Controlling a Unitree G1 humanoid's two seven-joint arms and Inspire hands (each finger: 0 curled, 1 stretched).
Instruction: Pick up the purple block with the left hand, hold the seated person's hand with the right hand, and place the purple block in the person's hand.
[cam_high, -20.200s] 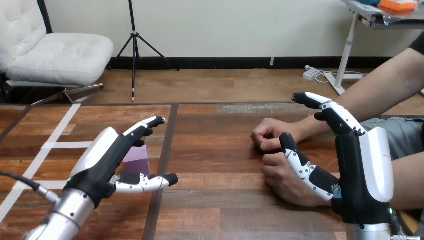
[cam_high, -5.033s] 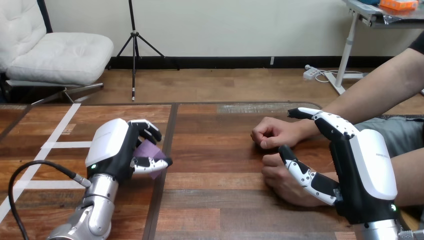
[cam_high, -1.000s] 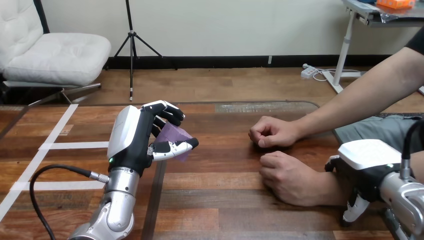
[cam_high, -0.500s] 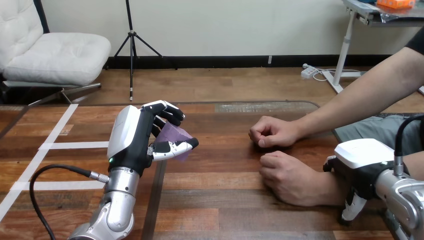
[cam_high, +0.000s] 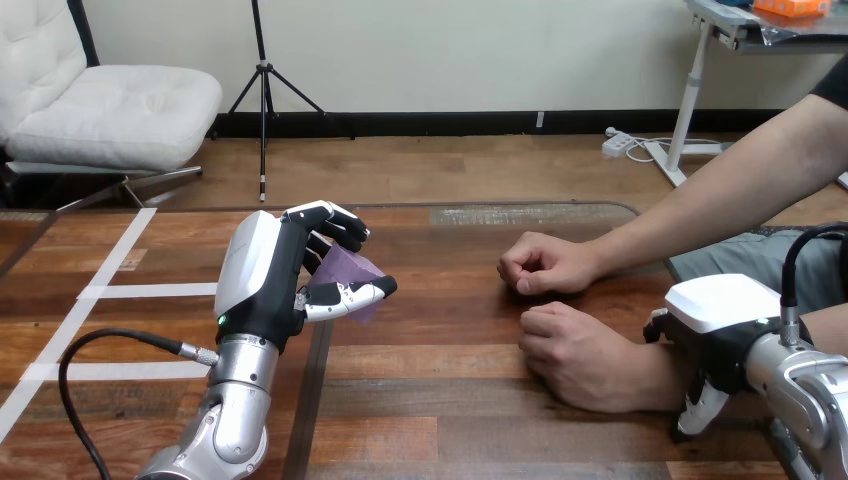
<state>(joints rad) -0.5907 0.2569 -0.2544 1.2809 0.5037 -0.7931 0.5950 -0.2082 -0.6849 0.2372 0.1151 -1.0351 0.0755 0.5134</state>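
My left hand (cam_high: 268, 282) is raised above the left middle of the table, its fingers and thumb curled round the purple block (cam_high: 346, 272). The block is tilted and partly hidden behind the fingers. The person's two hands rest on the table at the right as loose fists, the farther hand (cam_high: 545, 265) behind the nearer hand (cam_high: 577, 352). My right hand (cam_high: 717, 322) is at the lower right, back upward, against the forearm just behind the nearer hand's wrist. It is not gripping that forearm.
White tape lines (cam_high: 118, 291) cross the table's left part. A dark seam (cam_high: 322, 345) runs front to back under my left hand. A black cable (cam_high: 95, 345) loops beside my left forearm. The person's upper arm slants in from the right edge.
My right hand has come down from its raised place to the person's nearer forearm. My left hand has closed round the purple block and moved it to the right.
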